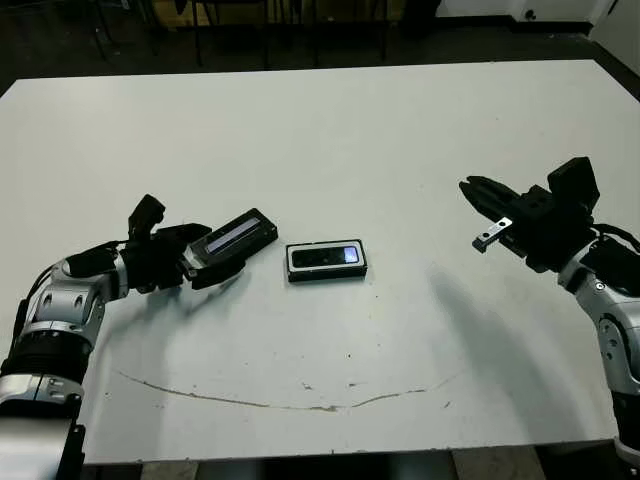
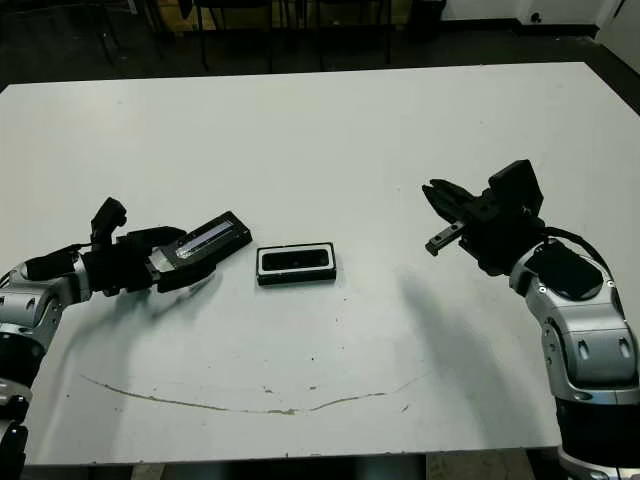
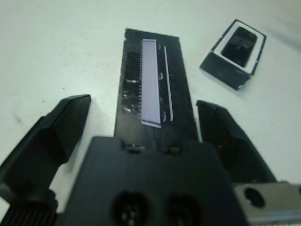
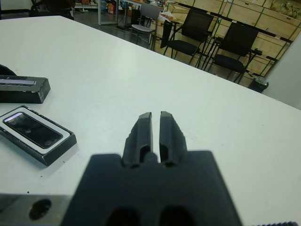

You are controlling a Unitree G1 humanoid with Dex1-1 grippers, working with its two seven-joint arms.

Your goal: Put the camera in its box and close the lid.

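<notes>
The box (image 1: pixel 290 262), black outside with a white rim, lies near the table's middle. The black camera (image 1: pixel 325 256) rests flat inside it and shows a small pale patch at one end. Just left of the box is the lid (image 1: pixel 238 236), black with a silvery stripe, angled toward the box. My left gripper (image 1: pixel 205 255) is open and straddles the lid's near end. In the left wrist view its fingers (image 3: pixel 61 127) stand on either side of the lid (image 3: pixel 153 84) with gaps. My right gripper (image 1: pixel 467 186) hovers far right of the box, shut and empty.
A thin brown curved mark (image 1: pixel 260 402) runs across the white table near its front edge. Chairs (image 4: pixel 190 28) and wooden crates stand beyond the table's far side.
</notes>
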